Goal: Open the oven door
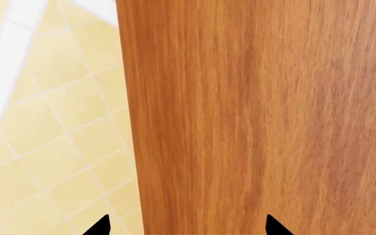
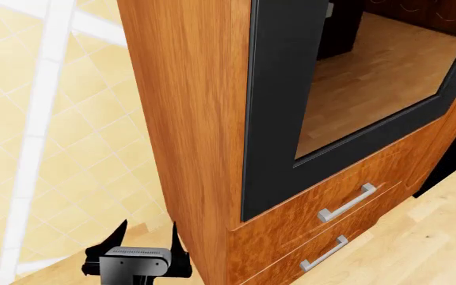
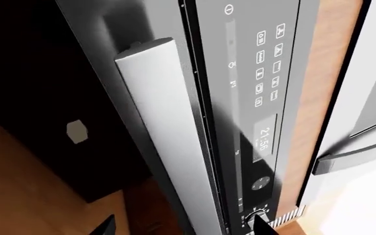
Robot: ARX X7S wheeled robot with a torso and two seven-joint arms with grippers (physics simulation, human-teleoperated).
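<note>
The oven door [image 2: 272, 119] fills the upper right of the head view: a wide matte black frame around a glass window [image 2: 370, 71] that mirrors a wood floor, set in a tall wooden cabinet [image 2: 188, 107]. My left gripper [image 2: 149, 231] is open, low beside the cabinet's left side, apart from the door. Its wrist view shows its jaws [image 1: 188, 227] wide apart, facing the cabinet's wood side panel [image 1: 260, 117]. My right gripper [image 3: 182, 227] is open and is out of the head view. Its black fingertips [image 3: 106, 226] flank the end of a silver bar handle [image 3: 165, 127].
That handle belongs to a glossy black appliance front with white control marks [image 3: 266, 63], a clock display and a knob [image 3: 256, 218]. Two wooden drawers with silver handles [image 2: 345, 203] sit under the oven door. A yellow tiled wall [image 2: 54, 148] lies left of the cabinet.
</note>
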